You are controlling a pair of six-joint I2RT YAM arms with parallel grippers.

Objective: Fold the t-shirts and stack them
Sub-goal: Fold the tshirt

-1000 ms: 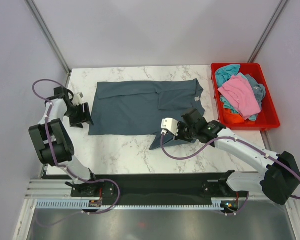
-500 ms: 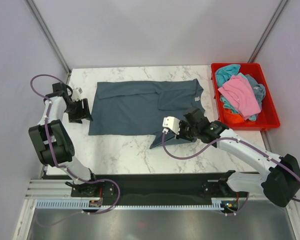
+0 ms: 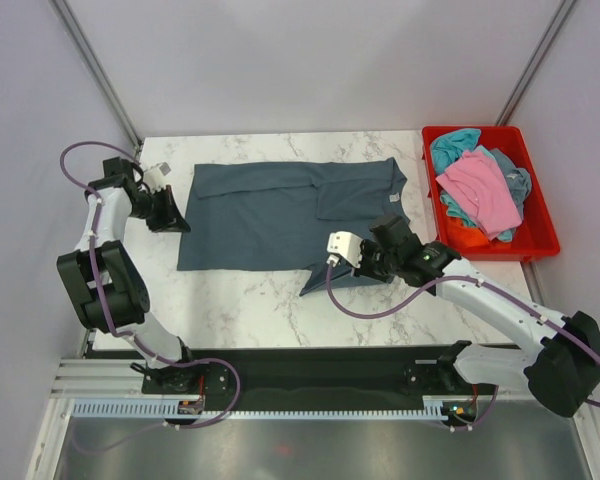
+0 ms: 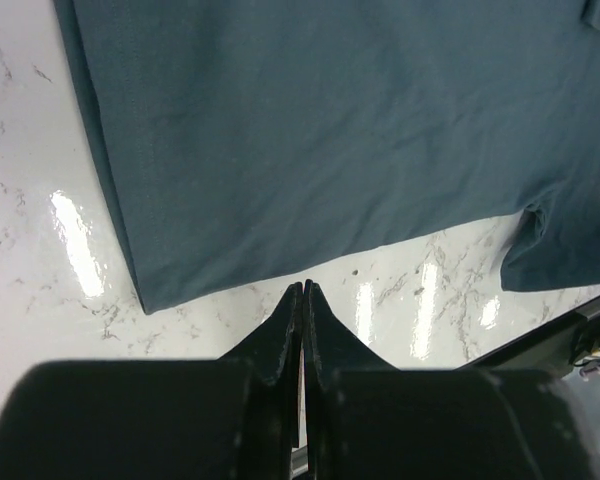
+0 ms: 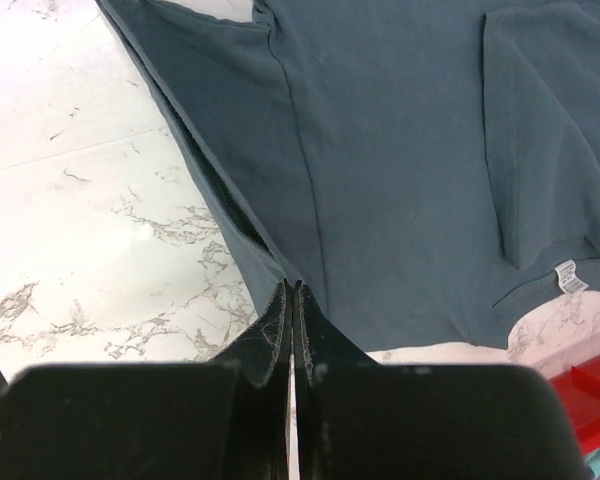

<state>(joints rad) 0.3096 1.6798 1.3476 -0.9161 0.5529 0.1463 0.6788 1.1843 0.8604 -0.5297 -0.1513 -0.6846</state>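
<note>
T-shirt, white tag unreadable, edge clamped in right end effector; left end effector together

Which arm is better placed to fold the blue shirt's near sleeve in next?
Right. The right tool is shut at the sleeve edge, so it likely needs little travel. The left tool is shut beside the hem, across the shirt from that sleeve.

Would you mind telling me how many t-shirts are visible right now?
5: slate-blue t-shirt spread on the table; pink t-shirt, teal t-shirt, orange t-shirt and grey-blue t-shirt piled in the red bin. Others may be hidden beneath.
</note>
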